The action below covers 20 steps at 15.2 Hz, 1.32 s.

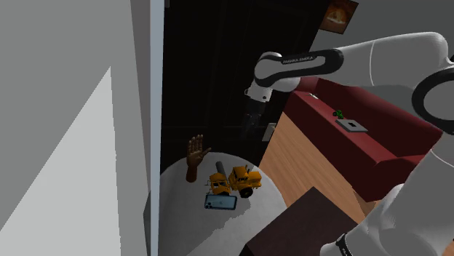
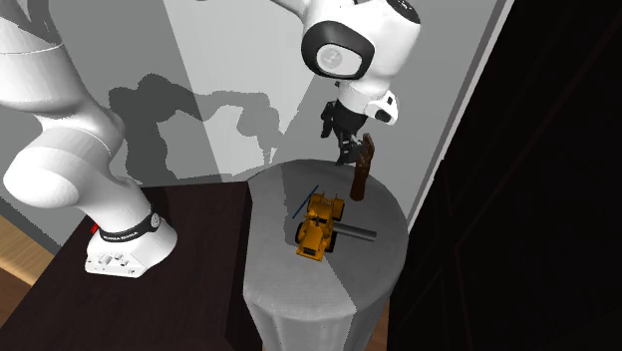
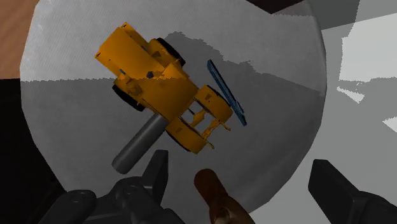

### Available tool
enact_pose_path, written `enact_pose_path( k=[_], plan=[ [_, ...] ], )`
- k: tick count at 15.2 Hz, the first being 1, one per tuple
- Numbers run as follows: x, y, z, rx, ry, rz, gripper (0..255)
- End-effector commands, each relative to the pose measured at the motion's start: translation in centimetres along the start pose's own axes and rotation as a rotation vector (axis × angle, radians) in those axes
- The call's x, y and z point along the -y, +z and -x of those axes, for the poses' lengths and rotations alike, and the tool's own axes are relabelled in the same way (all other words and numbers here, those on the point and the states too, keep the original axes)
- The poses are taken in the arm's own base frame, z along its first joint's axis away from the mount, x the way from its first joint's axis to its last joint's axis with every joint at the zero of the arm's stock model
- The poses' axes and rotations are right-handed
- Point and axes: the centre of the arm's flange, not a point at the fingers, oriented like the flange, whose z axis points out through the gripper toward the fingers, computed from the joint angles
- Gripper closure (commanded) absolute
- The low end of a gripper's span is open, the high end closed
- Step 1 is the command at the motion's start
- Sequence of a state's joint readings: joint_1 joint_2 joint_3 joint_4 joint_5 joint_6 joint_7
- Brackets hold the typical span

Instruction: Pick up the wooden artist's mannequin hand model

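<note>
Dark box stand (image 1: 291, 231) at the near edge of the shoulder view, white arm rising from it.

Just beyond the stand: round tabletop (image 1: 185, 222), pale grey, surface finely textured, part lit and part in shadow.

On the tabletop, nearest first in the shoulder view:
- flat blue slab (image 1: 220, 201), standing on its edge just beside the truck
- yellow toy truck (image 1: 236, 180), black wheels, roughly mid-tabletop
- dark grey cylinder (image 3: 135, 148), one end against the truck's side
- mannequin hand model (image 1: 194, 157), brown and wood-toned, upright on its wrist with fingers pointing up, near the far rim towards the shoulder view's left, apart from the truck

The hand (image 3: 240, 163) hangs above the tabletop with its fingers spread wide, gripping nothing. In the wrist view the mannequin hand model shows between the two fingers, closer to one of them; no contact is seen.

Room: plain grey wall (image 1: 65, 109) beside the tabletop, carrying the arm's shadow in the second exterior view. A black area lies behind the tabletop. Farther off are a wood plank floor (image 1: 302, 160), a red sofa (image 1: 364, 153) with a small white item on top, and an orange-toned picture (image 1: 338, 16) high on the far wall.
</note>
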State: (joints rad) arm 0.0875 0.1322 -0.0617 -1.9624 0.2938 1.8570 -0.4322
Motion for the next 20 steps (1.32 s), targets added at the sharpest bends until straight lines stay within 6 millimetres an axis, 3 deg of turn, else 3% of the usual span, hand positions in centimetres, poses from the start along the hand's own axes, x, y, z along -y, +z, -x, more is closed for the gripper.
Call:
enact_pose_path(
  k=[1,12,20],
  plan=[
    [-0.4,1.1,-2.7,0.01,-0.027,-0.024,0],
    [-0.7,8.8,-16.1,0.069,-0.171,-0.151,0],
    [-2.0,12.6,-16.6,0.069,-0.171,-0.152,0]
  ],
)
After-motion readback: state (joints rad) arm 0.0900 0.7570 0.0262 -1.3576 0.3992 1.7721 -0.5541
